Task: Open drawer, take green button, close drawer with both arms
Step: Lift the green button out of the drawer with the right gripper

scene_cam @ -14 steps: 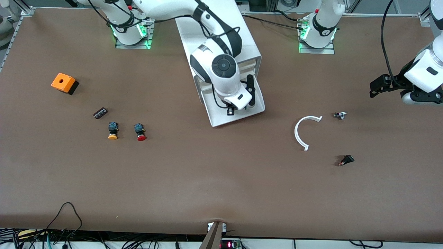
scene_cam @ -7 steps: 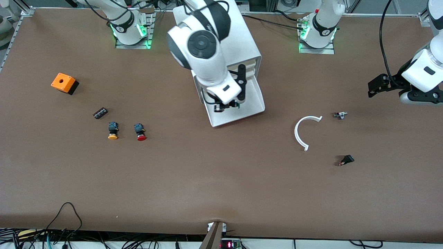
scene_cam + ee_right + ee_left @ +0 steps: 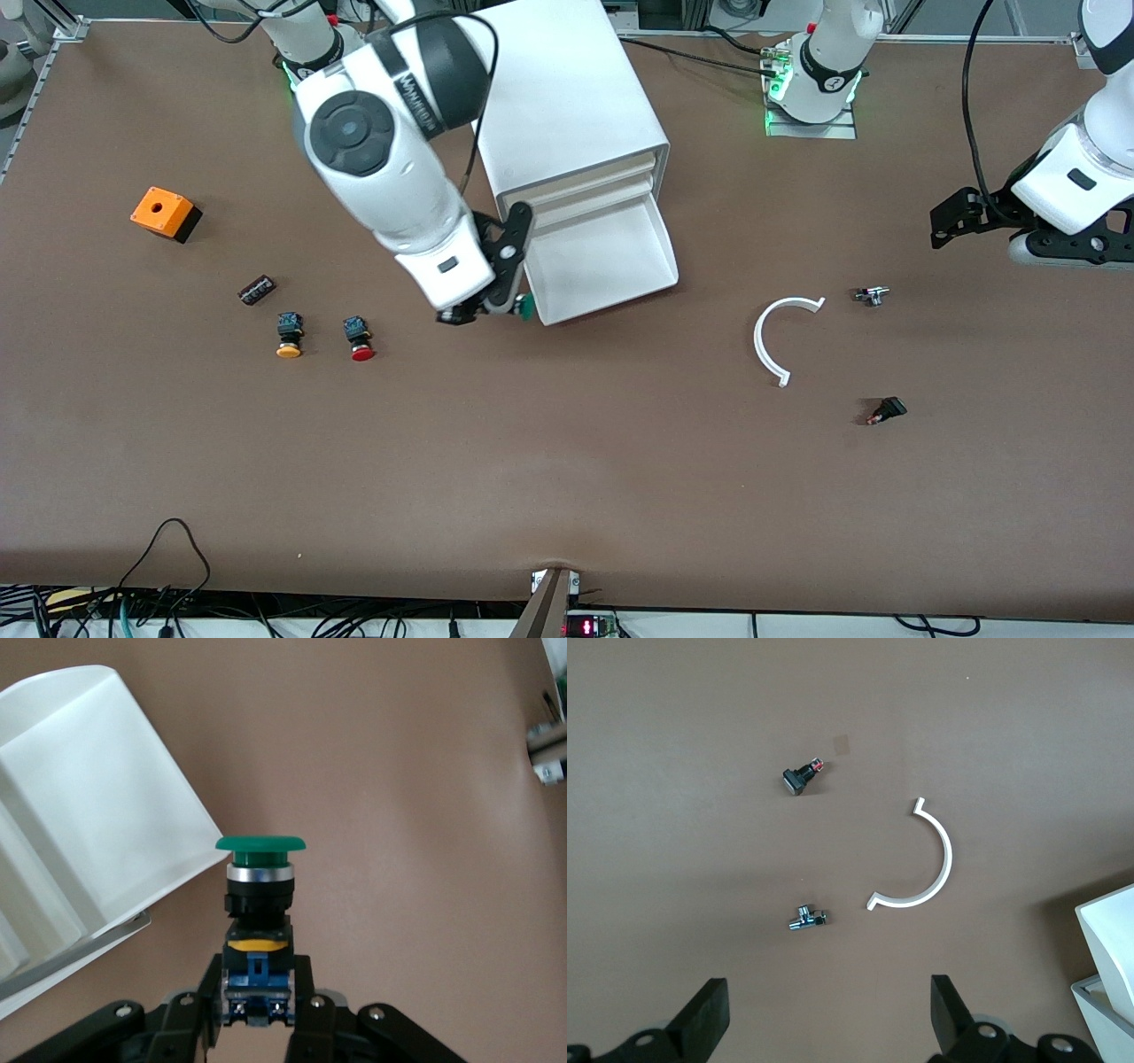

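The right hand (image 3: 485,310) grips the green-capped push button with its black-and-blue body (image 3: 259,904), in the air over the brown desk (image 3: 567,461) beside the pulled-out white plastic drawer (image 3: 602,257) of the white boxy cabinet (image 3: 567,97). The left hand (image 3: 824,1019) waits spread wide above a white curved plastic piece (image 3: 921,859).

Robotics lab – two bolted arms (image 3: 390,168), brown table (image 3: 567,461), loose cables (image 3: 168,567)

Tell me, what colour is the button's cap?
Green; the button in the right claw shows best in the right wrist view.
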Available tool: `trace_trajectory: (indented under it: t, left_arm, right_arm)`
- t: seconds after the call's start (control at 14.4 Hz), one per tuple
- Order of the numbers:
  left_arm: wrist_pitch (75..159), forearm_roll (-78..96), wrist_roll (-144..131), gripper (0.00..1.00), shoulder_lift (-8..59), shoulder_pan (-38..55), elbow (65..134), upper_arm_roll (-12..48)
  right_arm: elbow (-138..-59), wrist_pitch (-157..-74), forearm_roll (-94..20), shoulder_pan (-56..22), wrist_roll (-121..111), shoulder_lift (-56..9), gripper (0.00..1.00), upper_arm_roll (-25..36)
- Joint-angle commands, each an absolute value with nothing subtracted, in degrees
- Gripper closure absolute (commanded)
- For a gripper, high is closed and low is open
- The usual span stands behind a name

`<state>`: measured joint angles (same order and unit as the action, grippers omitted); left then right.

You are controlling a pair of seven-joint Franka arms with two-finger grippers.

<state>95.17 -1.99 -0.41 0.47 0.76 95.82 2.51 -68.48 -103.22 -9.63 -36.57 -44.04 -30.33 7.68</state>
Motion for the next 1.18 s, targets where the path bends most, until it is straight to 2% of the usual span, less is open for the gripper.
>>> trace_trajectory:
  t: [0.0, 0.21, 0.49, 0.84, 1.11]
  left_arm:
    - [92.99, -1.67, -1.58, 0.00, -0.53, 0.79, 96.24, 2.55]
    - [92.72, -1.67, -1.58, 0.00, -0.44, 0.79, 95.63, 2.55]
    - [92.81, -1.76, -1.76, 0.00, -0.35, 0.88, 95.54, 2.64]
    - [92.64, -1.76, -1.67, 0.00, -0.26, 1.23, 95.45, 2.90]
    - [92.64, -1.76, -3.07, 0.00, -0.26, 1.14, 94.92, 5.53]
  right_arm:
    - [-75.04, -106.24, -10.02, -33.67, -38.77, -26.20, 0.75, 7.21]
    - [-80.49, -110.20, -10.02, -30.77, -34.20, -23.47, 0.75, 7.47]
    - [-82.09, -110.74, -9.93, -26.91, -25.43, -22.94, 0.74, 8.79]
    - [-83.32, -110.83, -10.02, -19.27, -22.15, -24.95, 0.74, 8.88]
    - [-84.46, -111.00, -9.84, -14.60, -22.86, -28.29, 0.74, 8.88]
